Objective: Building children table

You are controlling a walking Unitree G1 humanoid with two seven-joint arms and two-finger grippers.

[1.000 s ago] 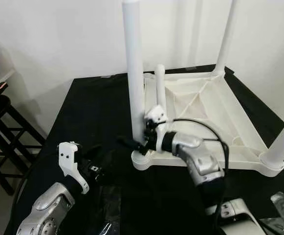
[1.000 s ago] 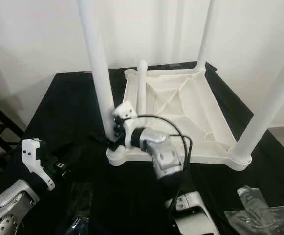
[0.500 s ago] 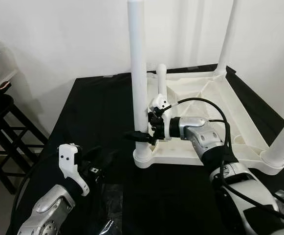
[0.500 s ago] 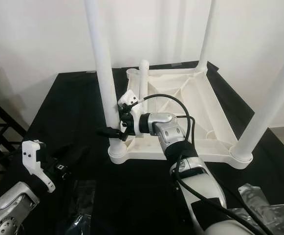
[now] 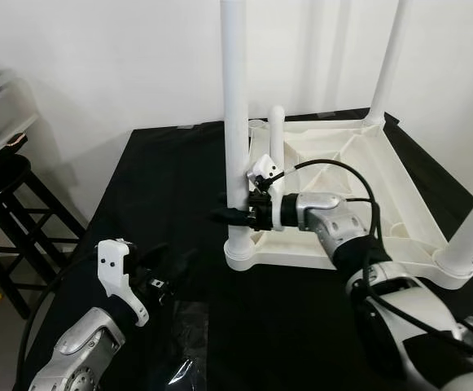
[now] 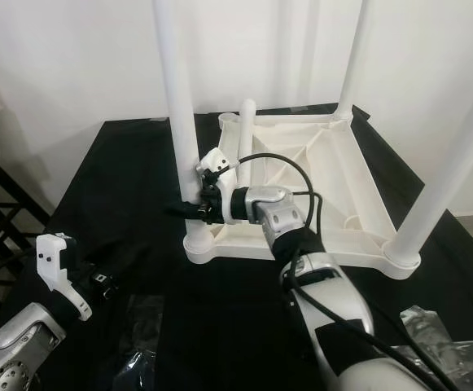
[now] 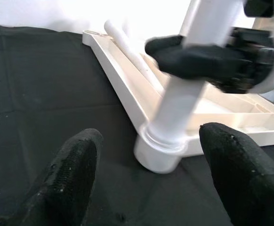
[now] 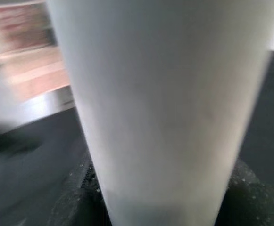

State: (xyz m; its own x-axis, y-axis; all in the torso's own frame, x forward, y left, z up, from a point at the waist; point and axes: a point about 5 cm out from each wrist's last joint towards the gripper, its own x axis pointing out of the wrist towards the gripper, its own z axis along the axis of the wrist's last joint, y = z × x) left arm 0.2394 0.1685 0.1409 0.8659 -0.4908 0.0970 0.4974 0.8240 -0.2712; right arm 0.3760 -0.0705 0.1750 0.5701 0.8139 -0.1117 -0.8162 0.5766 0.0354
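Right gripper (image 5: 238,215) clamps the near-corner leg (image 5: 236,98) at centre frame — left gripper (image 7: 146,174) gapes wide, lower left, over bare black cloth (image 5: 163,187).

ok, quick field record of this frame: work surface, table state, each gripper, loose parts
surface: black cloth-covered table
workpiece: white plastic children's table, upside down, three legs standing up in its corners
near-left leg: white plastic tube, upright in its corner socket
right gripper: shut on the near-left leg, low on the tube
left gripper: open, hanging over the cloth, apart from the corner socket
loose part: short white tube leaning in the frame by the far-left corner
other: black wooden stool on the left; crinkled plastic bag
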